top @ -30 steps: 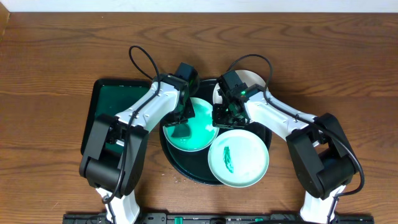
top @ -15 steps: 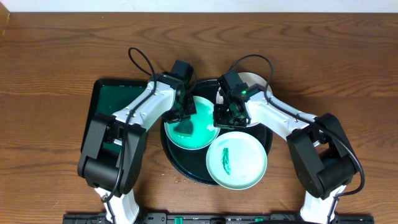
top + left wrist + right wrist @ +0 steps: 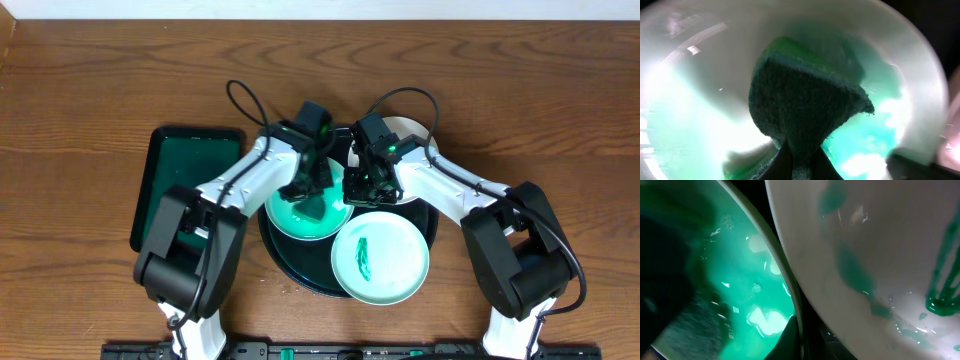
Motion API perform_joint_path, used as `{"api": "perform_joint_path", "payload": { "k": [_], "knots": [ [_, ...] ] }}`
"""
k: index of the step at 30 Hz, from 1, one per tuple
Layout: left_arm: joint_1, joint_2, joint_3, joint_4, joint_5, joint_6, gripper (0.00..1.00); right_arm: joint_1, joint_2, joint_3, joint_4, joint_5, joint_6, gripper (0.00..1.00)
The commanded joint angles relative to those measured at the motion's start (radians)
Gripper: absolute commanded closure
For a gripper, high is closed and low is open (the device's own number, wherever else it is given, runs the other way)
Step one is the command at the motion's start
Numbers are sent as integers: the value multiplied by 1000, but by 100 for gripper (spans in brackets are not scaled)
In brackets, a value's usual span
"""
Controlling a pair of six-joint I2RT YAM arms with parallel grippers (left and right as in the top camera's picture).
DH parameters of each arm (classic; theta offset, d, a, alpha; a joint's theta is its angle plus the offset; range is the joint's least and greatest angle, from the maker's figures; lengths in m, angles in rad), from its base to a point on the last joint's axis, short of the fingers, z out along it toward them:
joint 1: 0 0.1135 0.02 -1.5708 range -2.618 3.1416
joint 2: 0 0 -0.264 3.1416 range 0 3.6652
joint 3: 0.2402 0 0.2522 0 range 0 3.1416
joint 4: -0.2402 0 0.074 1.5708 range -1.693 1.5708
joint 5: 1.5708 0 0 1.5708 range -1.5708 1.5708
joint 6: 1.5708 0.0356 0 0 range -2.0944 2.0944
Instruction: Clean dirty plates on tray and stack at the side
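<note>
Wood: brown grained table [image 3: 100, 80] under your round black tray [image 3: 272, 250].
Left gripper [image 3: 801, 162]: pinching dark green sponge [image 3: 805, 105] on wet mint plate [image 3: 900, 115].
Right gripper [image 3: 796, 339]: seemingly nipping that plate's rim.

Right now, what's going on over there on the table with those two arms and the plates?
The left arm has its jaws shut on a green sponge, pressed into the left plate, which is awash with green liquid on the black tray. The right arm has its jaws at that plate's rim, apparently steadying it; I can't tell if they're clamped. The front plate carries a green smear. A third plate shows behind the right arm. Nothing is stacked aside yet.
</note>
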State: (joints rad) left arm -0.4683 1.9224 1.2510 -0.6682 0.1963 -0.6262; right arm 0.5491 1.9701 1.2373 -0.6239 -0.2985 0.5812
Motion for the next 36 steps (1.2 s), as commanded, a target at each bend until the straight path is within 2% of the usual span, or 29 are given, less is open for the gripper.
{"api": "perform_joint_path", "payload": {
  "k": [1,6,14,19,23,26,30,36],
  "knots": [
    [-21,32,-18,47,40,-64,93,2,11,11,6,5,-3,99],
    [77,21,21,-4,16,-56,93,2,11,11,4,6,-2,99],
    [307,-163,202,-240,18,75,93,2,11,11,15,1,-3,99],
    [430,-275,206,-304,20,156,93,3,-7,16,34,-29,-57,99],
    [496,-301,206,-332,19,186,93,20,-68,32,19,35,-113,99],
    [519,-301,204,-333,14,189,93,46,-138,47,-11,136,-150,99],
    [529,-301,203,-333,-41,189,93,161,-287,58,-39,460,-204,99],
    [529,-301,203,-333,-41,189,93,339,-365,58,-61,876,-303,99]
  ]
}}
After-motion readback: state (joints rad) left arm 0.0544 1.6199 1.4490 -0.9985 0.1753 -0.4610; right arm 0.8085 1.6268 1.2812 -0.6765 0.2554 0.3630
